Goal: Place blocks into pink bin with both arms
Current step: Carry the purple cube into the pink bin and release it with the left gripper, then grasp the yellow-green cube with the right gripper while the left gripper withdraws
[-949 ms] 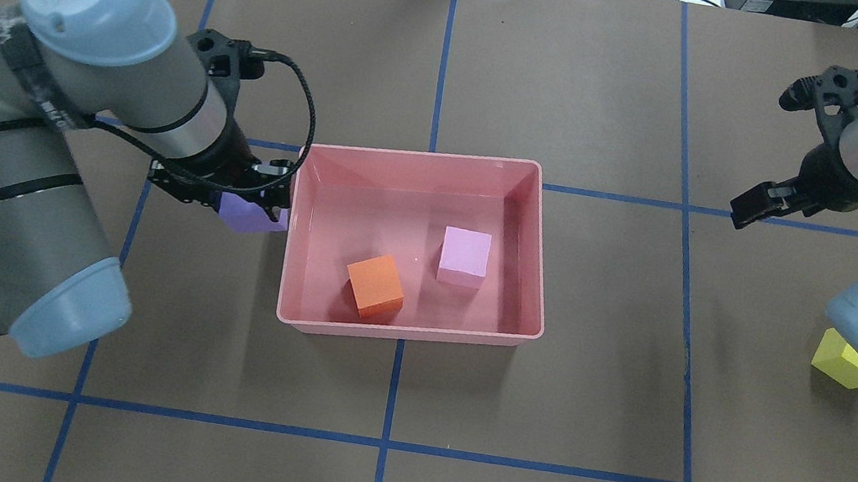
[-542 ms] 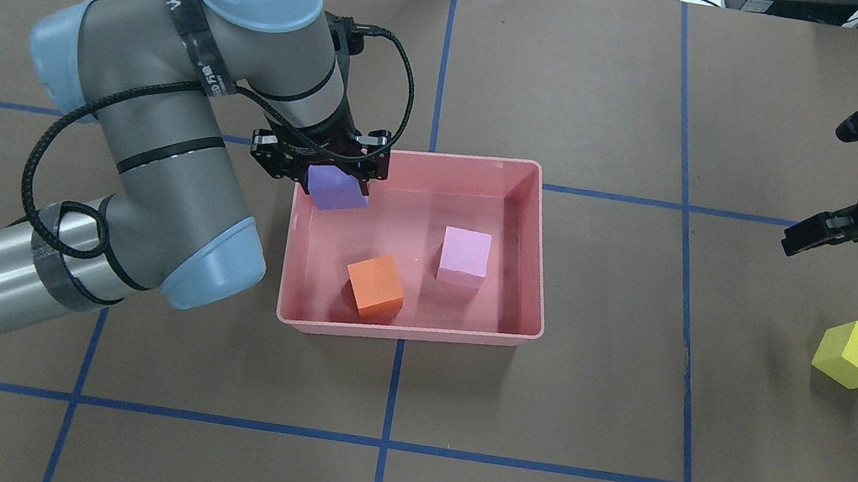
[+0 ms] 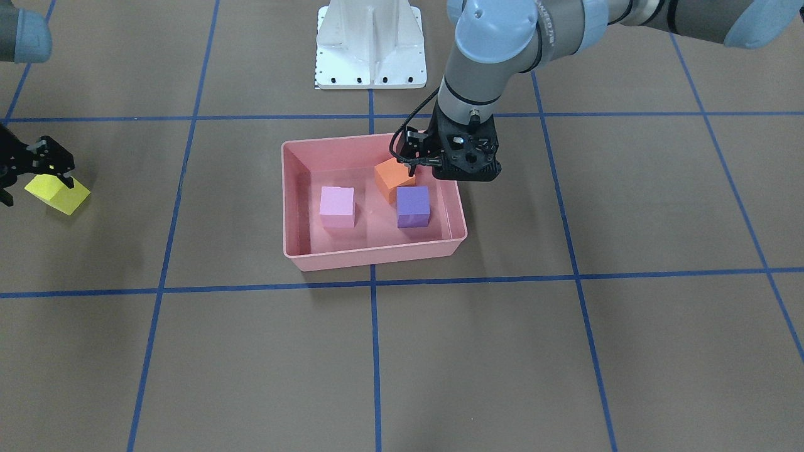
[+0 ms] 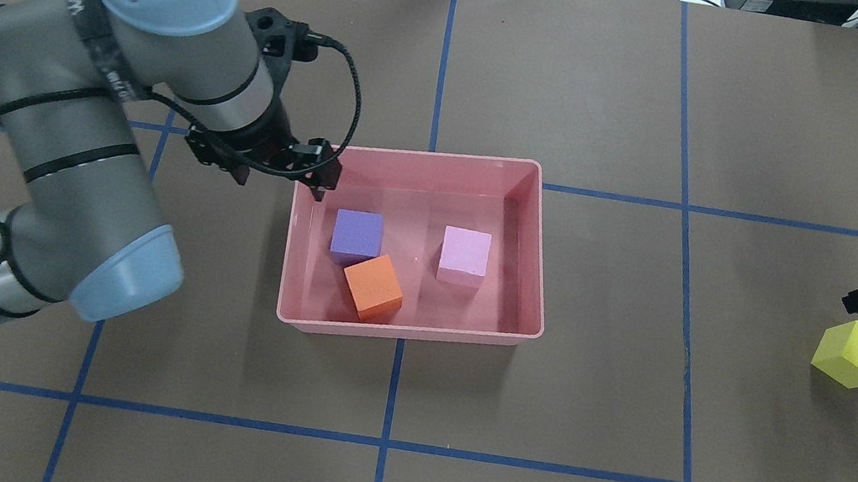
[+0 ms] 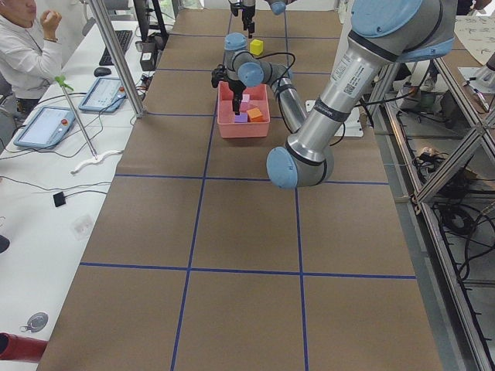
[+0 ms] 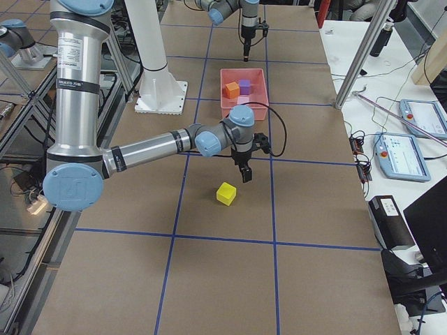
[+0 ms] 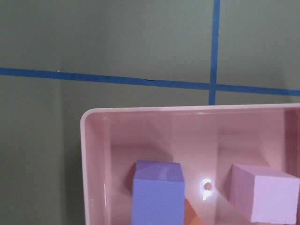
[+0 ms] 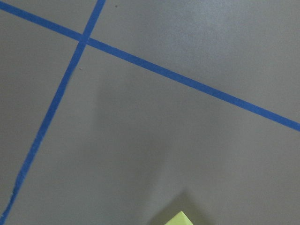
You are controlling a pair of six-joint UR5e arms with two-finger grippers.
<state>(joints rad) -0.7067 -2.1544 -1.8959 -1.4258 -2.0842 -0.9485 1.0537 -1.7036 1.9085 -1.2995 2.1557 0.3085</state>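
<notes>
I find the left gripper (image 4: 282, 172) hanging over the far left corner of the bin (image 4: 433, 153), jaws spread and grasping nothing. A black cable (image 4: 349, 119) loops from its wrist above the rim.

Three blocks lie inside the bin. The purple block (image 4: 357, 232) sits flat nearest that corner. The orange block (image 4: 374, 285) is turned askew and close against it; I cannot tell whether they touch. The pink block (image 4: 464, 256) stands apart toward the middle. In the front view the left gripper hides part of the orange block.

The yellow block (image 4: 854, 354) lies on the table well apart from the bin, on the right. The right gripper (image 4: 852, 302) hangs just beside it, on the far side. Its jaws stand wide open.

The table (image 4: 545, 377) is covered in brown paper marked into squares by blue tape (image 4: 392, 389). A white pedestal (image 3: 370, 44) stands at the robot's edge. Benches with tablets (image 5: 46, 126) and a keyboard (image 5: 124, 42) flank the table, and a person (image 5: 23, 46) sits at one.
</notes>
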